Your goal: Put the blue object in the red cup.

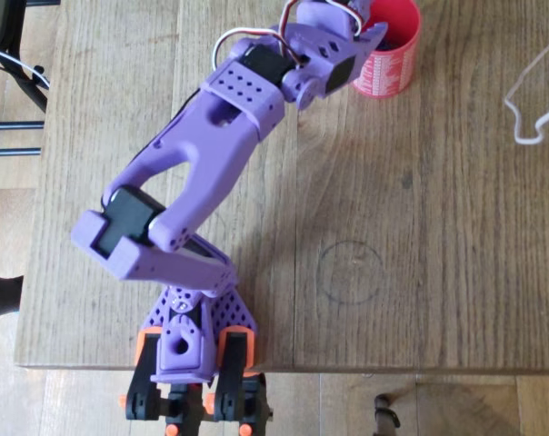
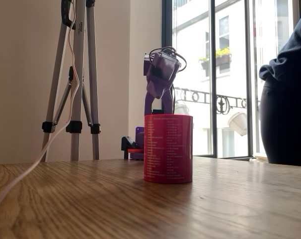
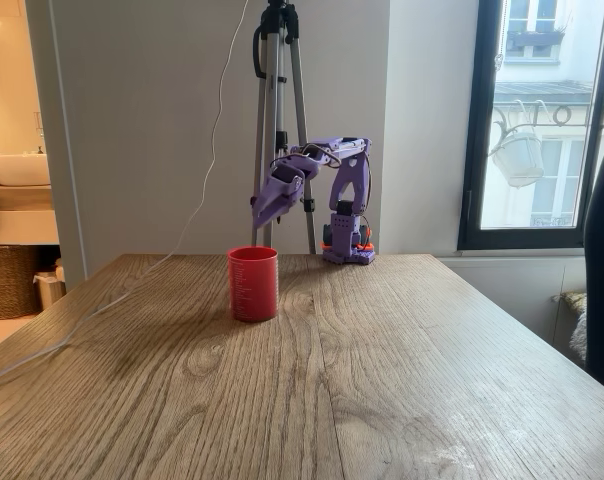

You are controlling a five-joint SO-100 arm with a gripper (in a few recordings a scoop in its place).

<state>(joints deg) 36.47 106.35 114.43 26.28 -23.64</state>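
The red cup [image 1: 390, 47] stands near the far edge of the wooden table, with white lettering around its wall [image 2: 168, 149]; it also shows upright in the other fixed view [image 3: 253, 283]. My purple gripper [image 1: 373, 34] hangs over the cup's left rim, pointing down at its mouth from just above [image 3: 256, 224]. Seen from the low fixed view, the gripper [image 2: 158, 99] sits behind and above the cup. The jaws stand a little open, closing. The blue object is inside the cup; nothing blue appears on the table or between the fingers.
A white cable [image 1: 529, 100] lies on the table to the right of the cup. Tripod legs [image 2: 75, 79] stand behind the table. A person in dark clothes [image 2: 287, 109] stands at the right side. My arm's base [image 1: 194, 350] is clamped to the near edge.
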